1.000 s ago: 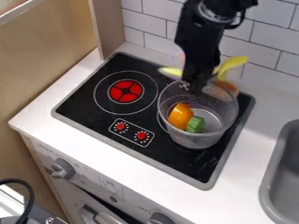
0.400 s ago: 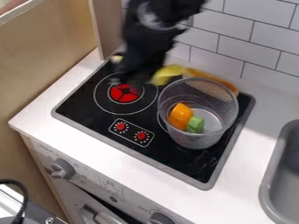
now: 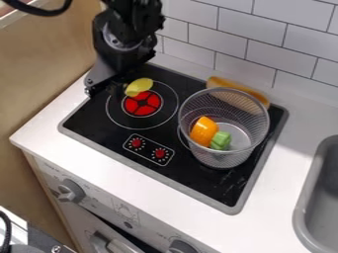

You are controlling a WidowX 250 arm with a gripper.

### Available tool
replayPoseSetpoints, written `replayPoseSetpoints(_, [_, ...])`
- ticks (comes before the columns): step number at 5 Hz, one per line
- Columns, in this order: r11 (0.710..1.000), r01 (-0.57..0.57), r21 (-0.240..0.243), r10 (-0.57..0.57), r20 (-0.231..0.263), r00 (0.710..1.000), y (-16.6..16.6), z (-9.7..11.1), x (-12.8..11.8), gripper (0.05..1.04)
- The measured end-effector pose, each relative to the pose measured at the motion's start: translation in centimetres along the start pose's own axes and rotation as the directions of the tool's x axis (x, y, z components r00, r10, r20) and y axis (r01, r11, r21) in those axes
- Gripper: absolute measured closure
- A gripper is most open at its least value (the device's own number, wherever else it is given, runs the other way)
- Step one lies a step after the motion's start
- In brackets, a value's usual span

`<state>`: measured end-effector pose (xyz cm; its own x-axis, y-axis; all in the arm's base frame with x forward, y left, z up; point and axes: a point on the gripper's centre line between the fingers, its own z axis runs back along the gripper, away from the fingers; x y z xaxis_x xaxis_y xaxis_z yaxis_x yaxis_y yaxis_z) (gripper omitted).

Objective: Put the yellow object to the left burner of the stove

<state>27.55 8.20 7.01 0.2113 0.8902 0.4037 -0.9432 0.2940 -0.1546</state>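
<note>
The yellow thing (image 3: 139, 87) is long, and only one oval end of it shows, with a bit of green in its yellow. It looks round at the edges and lies at a slant, its right end higher up. It is at the top left part of the left burner (image 3: 143, 104), in front of a bit of the red. I can't tell if it touches the stove (image 3: 78, 123). The black claw (image 3: 117, 89) hides the rest of it. I can't tell if the claw is spread, pressed together or pinching it.

Two little red knobs (image 3: 159, 153) are on the stove, nearer the front. On the right side of the stove stands a gray mesh basket (image 3: 222, 158). An orange thing (image 3: 204, 129) and a green thing (image 3: 221, 140) are in it, side by side. Behind the basket, near the wall (image 3: 254, 47), is a long tan thing (image 3: 222, 83). The gray sink (image 3: 304, 212) is at the far right.
</note>
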Motion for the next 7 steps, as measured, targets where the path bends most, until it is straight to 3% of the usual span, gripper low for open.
replayPoseSetpoints(2, [0.999,0.009,-0.039,-0.01,-0.033,0.999,0.2,-2.9,1.2,0.775])
replayPoseSetpoints(3, [0.998,-0.005,-0.058,0.003,-0.043,0.999,0.3,-3.9,0.2,0.716])
replayPoseSetpoints(4, [0.997,-0.022,-0.073,0.019,-0.043,0.999,0.0,-3.9,-0.2,0.422])
replayPoseSetpoints(5, [0.999,-0.032,-0.036,0.03,-0.054,0.998,0.0,-3.6,-0.7,0.144])
replayPoseSetpoints(6, [0.999,-0.035,-0.001,0.035,-0.055,0.998,-0.5,-2.9,-0.9,0.082])
replayPoseSetpoints(7, [0.998,-0.035,0.053,0.038,-0.062,0.997,-1.0,-1.2,-0.8,0.084])
